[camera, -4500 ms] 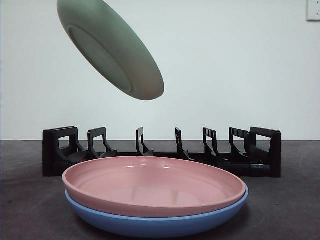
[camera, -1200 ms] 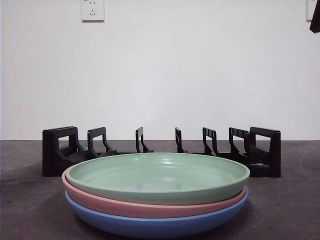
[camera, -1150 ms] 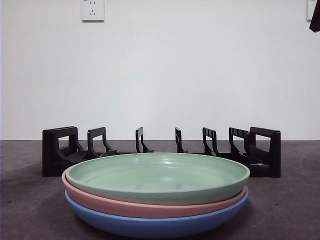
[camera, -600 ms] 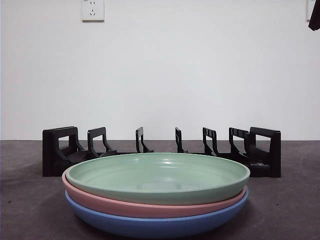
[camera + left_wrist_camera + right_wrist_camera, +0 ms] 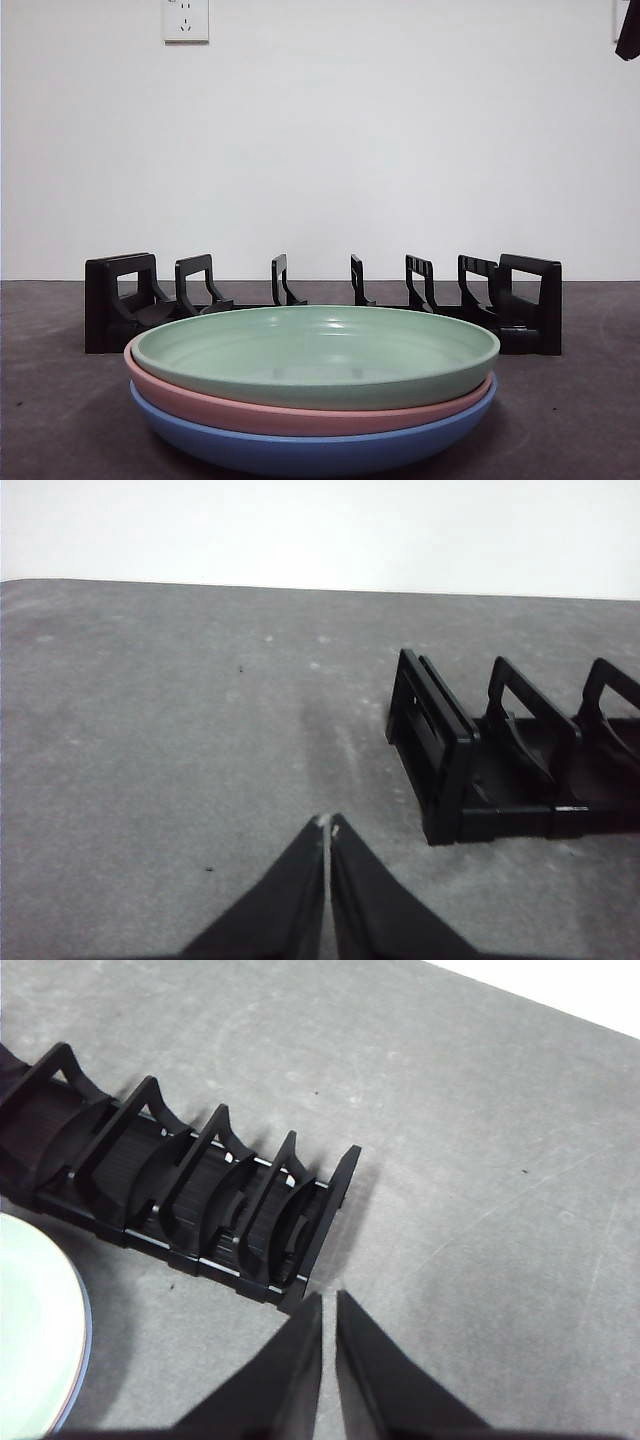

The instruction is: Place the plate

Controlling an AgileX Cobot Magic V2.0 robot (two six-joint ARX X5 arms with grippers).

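Note:
A green plate (image 5: 316, 352) lies flat on top of a pink plate (image 5: 300, 412), which lies on a blue plate (image 5: 310, 448), stacked on the table in front of the black rack (image 5: 322, 300). The stack's edge shows in the right wrist view (image 5: 35, 1350). My left gripper (image 5: 327, 828) is shut and empty, above bare table beside one end of the rack (image 5: 500, 770). My right gripper (image 5: 328, 1300) is shut and empty, above the table by the rack's other end (image 5: 180, 1190). One arm shows only as a black tip (image 5: 629, 32) at the top right of the front view.
The rack's slots hold no plates. A grey table (image 5: 570, 420) runs under everything, with a white wall behind. A wall socket (image 5: 185, 18) is on the wall at the upper left.
The green plate, held tilted in the air 3.7 s ago, now lies on the pink plate. Over the last second nothing has visibly moved.

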